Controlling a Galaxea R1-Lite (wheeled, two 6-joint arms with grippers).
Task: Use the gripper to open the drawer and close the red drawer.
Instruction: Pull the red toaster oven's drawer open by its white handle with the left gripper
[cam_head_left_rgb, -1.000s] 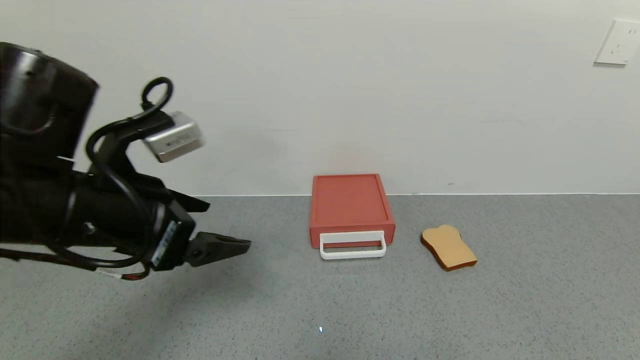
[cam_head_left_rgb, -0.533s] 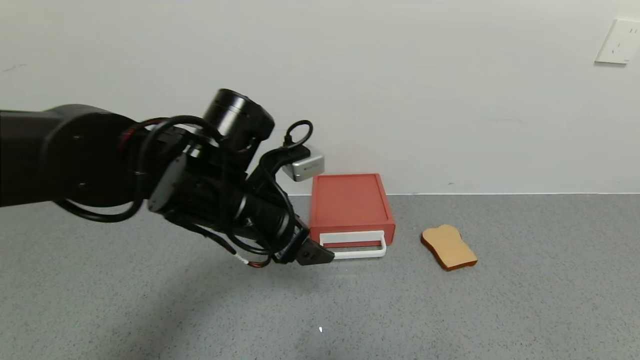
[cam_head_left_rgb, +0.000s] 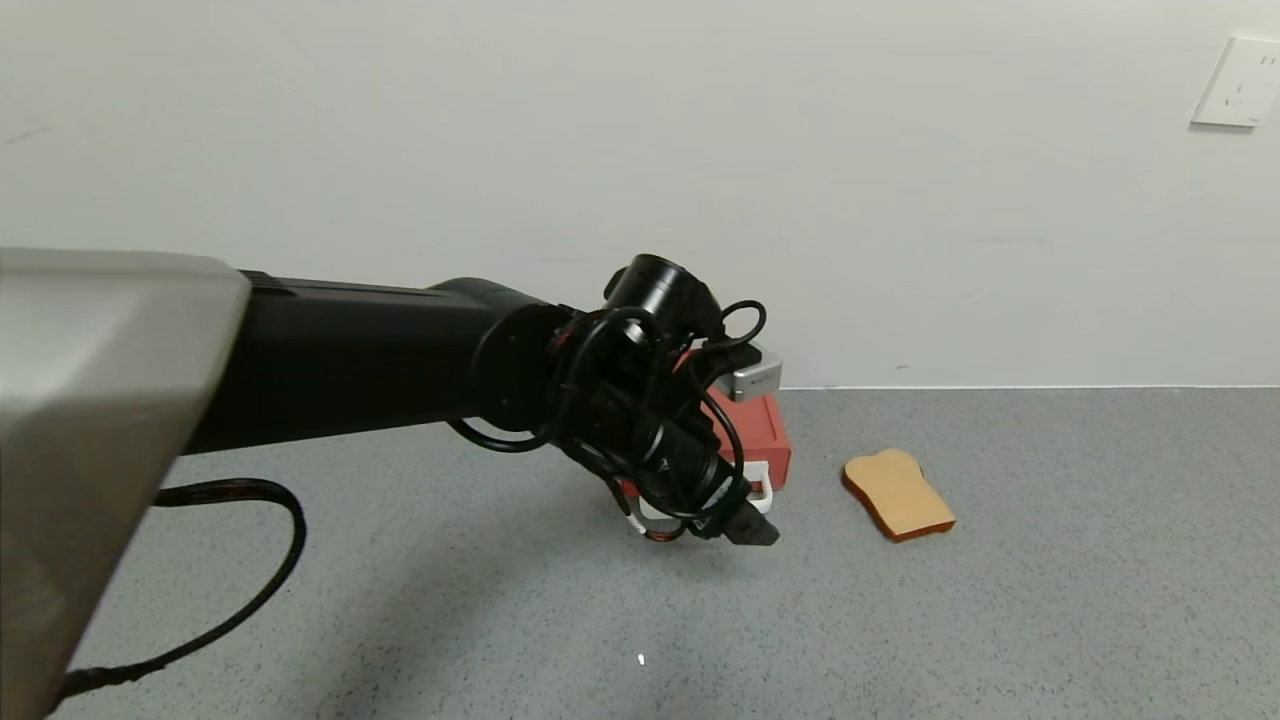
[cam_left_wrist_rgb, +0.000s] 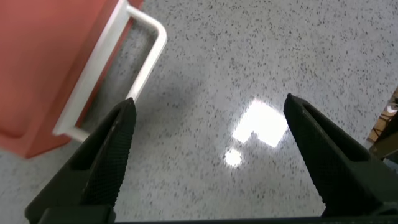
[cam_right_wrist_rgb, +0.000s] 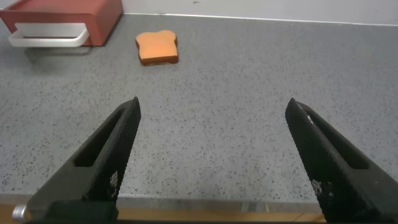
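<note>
The red drawer (cam_head_left_rgb: 772, 437) stands by the wall, mostly hidden behind my left arm in the head view. Its white loop handle (cam_head_left_rgb: 762, 490) pokes out at the front. My left gripper (cam_head_left_rgb: 748, 527) hovers just in front of the handle's right end, well above the table. In the left wrist view the gripper (cam_left_wrist_rgb: 210, 102) is open and empty. The red drawer (cam_left_wrist_rgb: 50, 62) and its white handle (cam_left_wrist_rgb: 118, 68) lie just beyond one finger (cam_left_wrist_rgb: 106, 162), apart from it. My right gripper (cam_right_wrist_rgb: 213, 104) is open and empty, far back from the drawer (cam_right_wrist_rgb: 68, 9).
A tan toast-shaped slice (cam_head_left_rgb: 897, 495) lies on the grey speckled table (cam_head_left_rgb: 1000, 600) to the right of the drawer; it also shows in the right wrist view (cam_right_wrist_rgb: 157, 48). A white wall (cam_head_left_rgb: 900, 200) runs right behind the drawer. A black cable (cam_head_left_rgb: 250, 560) loops at the left.
My left arm has swung from the far left to the right and forward. Its gripper now sits at the drawer's handle and the arm covers most of the drawer. Drawer and toast have not moved.
</note>
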